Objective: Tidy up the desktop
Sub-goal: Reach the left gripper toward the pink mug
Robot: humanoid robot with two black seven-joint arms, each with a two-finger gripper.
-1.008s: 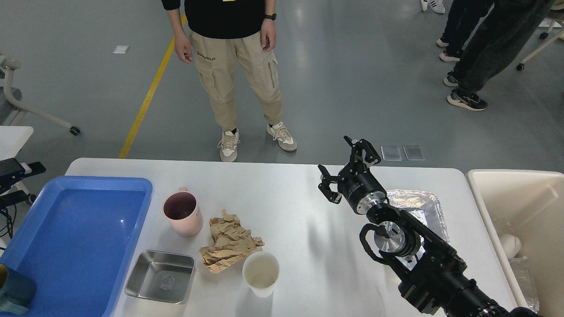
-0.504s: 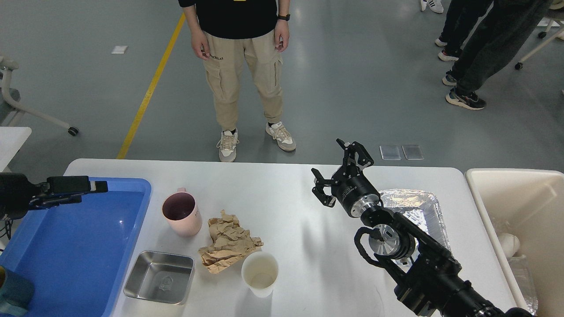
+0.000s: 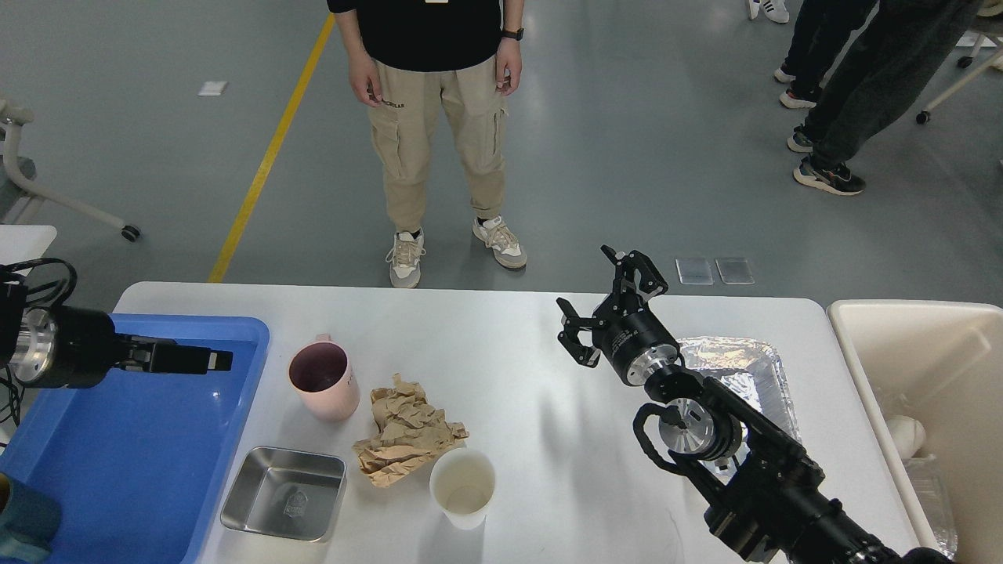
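The white desktop [image 3: 517, 368] carries a pink mug [image 3: 323, 380], a crumpled brown paper [image 3: 407, 431], a white paper cup [image 3: 463, 486], a small steel tray [image 3: 285, 493] and a foil tray [image 3: 733, 366]. My right gripper [image 3: 586, 282] hangs open above the table's far middle, left of the foil tray, with nothing between its fingers. My left gripper [image 3: 205, 361] reaches in over the far end of the blue tray [image 3: 141, 439], left of the mug. It is seen side-on as one dark bar, so its fingers cannot be told apart.
A cream bin [image 3: 917, 352] stands off the table's right end with some rubbish inside. A teal object [image 3: 27, 525] sits at the blue tray's near left corner. A person [image 3: 439, 117] stands just beyond the far edge; other people are at the far right.
My left arm has come in from the left and reached rightward over the blue tray. The right gripper shifted slightly left and stays open. The person has leaned a little right.
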